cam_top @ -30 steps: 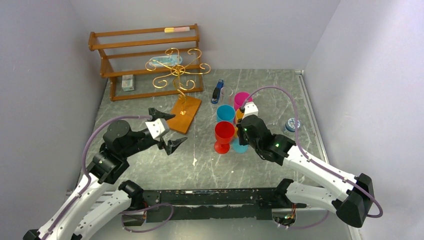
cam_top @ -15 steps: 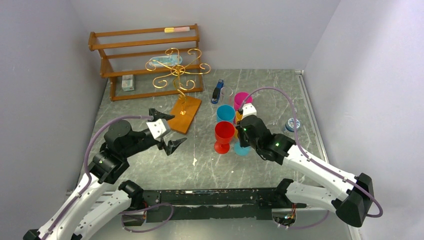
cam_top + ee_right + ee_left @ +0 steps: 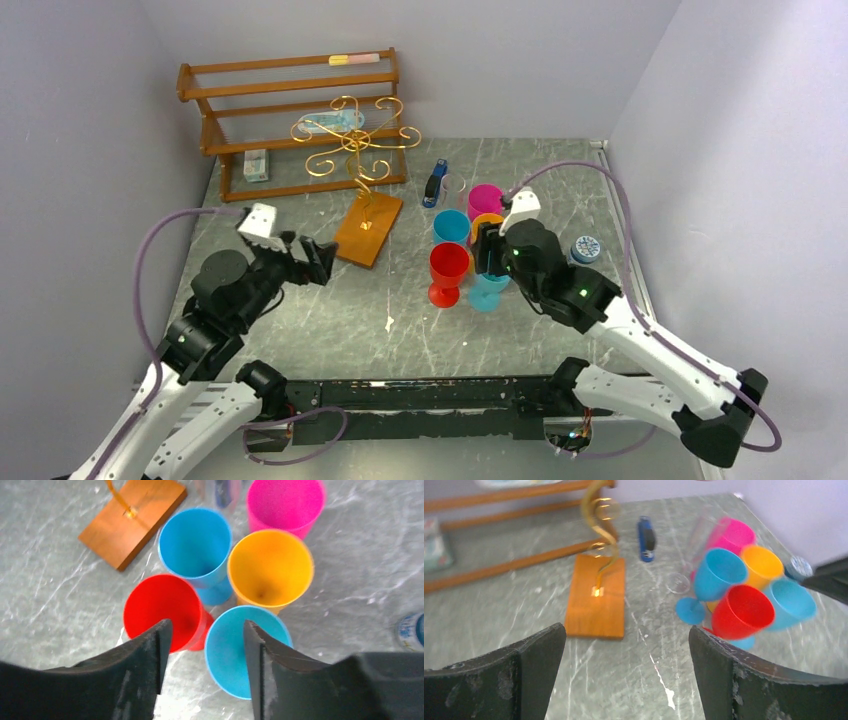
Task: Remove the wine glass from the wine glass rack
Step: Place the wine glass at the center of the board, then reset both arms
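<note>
My right hand [image 3: 207, 626] hangs over the cluster of plastic glasses on the counter [image 3: 330, 320], fingers partly spread and gripping nothing. The light-blue wine glass [image 3: 227, 650] stands upright directly under it. One finger [image 3: 260, 660] crosses above its open mouth (whether it touches the rim I cannot tell), and the other [image 3: 145, 665] sits over the edge of the red glass [image 3: 155, 605] just beside it. Beyond those two stand a darker blue glass [image 3: 195, 540], an orange glass [image 3: 270, 565] and a pink glass [image 3: 285, 500], all packed close together.

The wine glass rack [image 3: 355, 140] is well to the left of this hand. Its gold stem rises from the wooden base [image 3: 368, 228], which lies near the red and blue glasses but apart from them.

My left hand [image 3: 626, 630] is spread wide and holds nothing. It hovers over the counter on the near-left side of the rack, facing the base and the glasses beyond. A slatted wooden shelf [image 3: 290, 110] stands against the back wall behind the rack.
</note>
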You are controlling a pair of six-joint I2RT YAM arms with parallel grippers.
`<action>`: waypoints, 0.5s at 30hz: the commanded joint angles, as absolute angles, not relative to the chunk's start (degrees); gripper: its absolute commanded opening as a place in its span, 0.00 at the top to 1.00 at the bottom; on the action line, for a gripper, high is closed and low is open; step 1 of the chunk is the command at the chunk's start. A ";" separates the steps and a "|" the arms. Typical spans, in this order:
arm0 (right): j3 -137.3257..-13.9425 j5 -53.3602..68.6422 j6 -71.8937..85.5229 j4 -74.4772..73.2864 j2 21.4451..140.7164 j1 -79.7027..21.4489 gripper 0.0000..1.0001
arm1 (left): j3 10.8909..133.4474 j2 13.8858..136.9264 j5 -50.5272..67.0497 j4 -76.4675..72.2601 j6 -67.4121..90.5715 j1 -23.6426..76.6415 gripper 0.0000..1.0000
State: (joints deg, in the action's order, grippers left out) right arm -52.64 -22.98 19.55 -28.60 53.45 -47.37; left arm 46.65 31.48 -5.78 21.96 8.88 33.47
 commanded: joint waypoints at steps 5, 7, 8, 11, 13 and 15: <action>-54.30 -39.06 15.49 -21.10 50.48 -46.43 0.19 | 51.14 36.73 -29.40 34.58 25.53 33.61 0.02; -57.02 -39.02 14.66 -22.38 52.79 -42.29 0.17 | 53.81 42.12 -27.29 34.64 23.76 33.53 0.02; -58.11 -37.17 14.74 -22.52 53.81 -38.68 0.16 | 54.87 44.28 -26.94 34.59 23.77 33.49 0.02; -60.50 -25.06 15.68 -22.33 55.96 -25.64 0.15 | 55.69 47.37 -25.46 32.24 24.22 32.43 0.02; -61.91 -19.30 16.77 -22.52 57.32 -19.92 0.15 | 54.84 47.40 -23.34 30.55 24.41 29.99 0.02; -63.02 -14.93 17.53 -22.59 58.87 -16.17 0.14 | 54.35 47.41 -19.73 30.14 23.15 24.70 0.02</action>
State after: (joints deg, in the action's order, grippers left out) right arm -60.27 -25.82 16.25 -23.29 57.12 -22.85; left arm 54.04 48.60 -23.49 31.31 23.38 31.16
